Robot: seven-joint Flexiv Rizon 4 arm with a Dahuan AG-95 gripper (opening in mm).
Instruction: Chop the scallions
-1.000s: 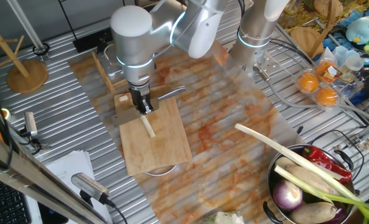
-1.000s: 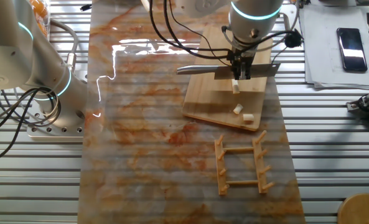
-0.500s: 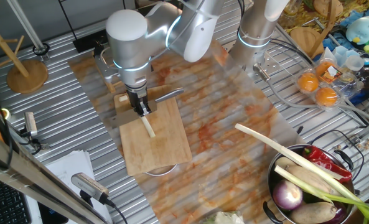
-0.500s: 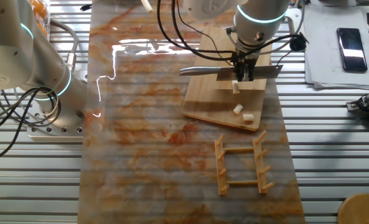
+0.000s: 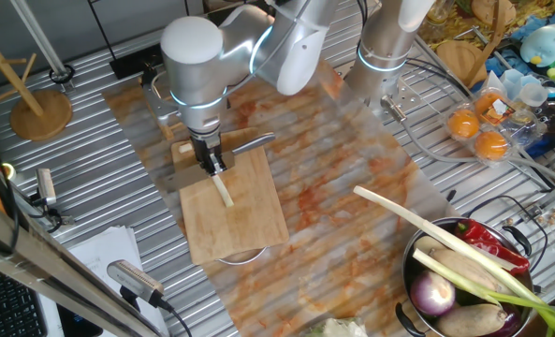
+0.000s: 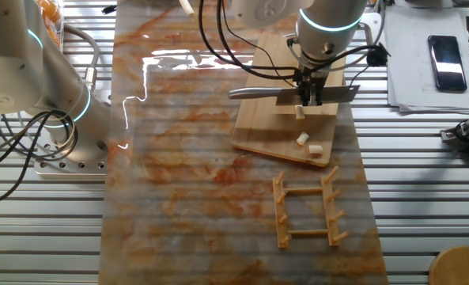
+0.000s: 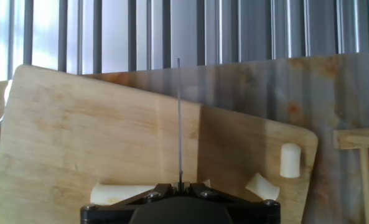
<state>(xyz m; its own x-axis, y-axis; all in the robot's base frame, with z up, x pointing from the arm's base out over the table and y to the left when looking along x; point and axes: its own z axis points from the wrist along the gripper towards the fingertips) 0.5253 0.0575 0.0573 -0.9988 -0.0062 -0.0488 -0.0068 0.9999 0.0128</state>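
Your hand (image 5: 216,161) pinches the knife (image 6: 291,94), blade edge-down over the cutting board (image 5: 244,225). The scallions (image 5: 223,191) lie on the board under the blade; two cut chunks (image 7: 289,160) rest at the blade's 3 o'clock.

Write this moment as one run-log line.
end effector: shut on knife | scallions: on cutting board, two chunks cut | blade: above stalk

The surface (image 6: 52,229) is ribbed metal, overlaid by an orange-marbled mat (image 6: 194,182). Directly beneath the hand (image 6: 310,93) a wooden cutting board (image 6: 270,131) lies on the mat — a small wooden rack (image 6: 307,207) lies flat just beyond the board's edge. Well away from the hand, a metal bowl (image 5: 410,271) of vegetables rests near the mat's corner.
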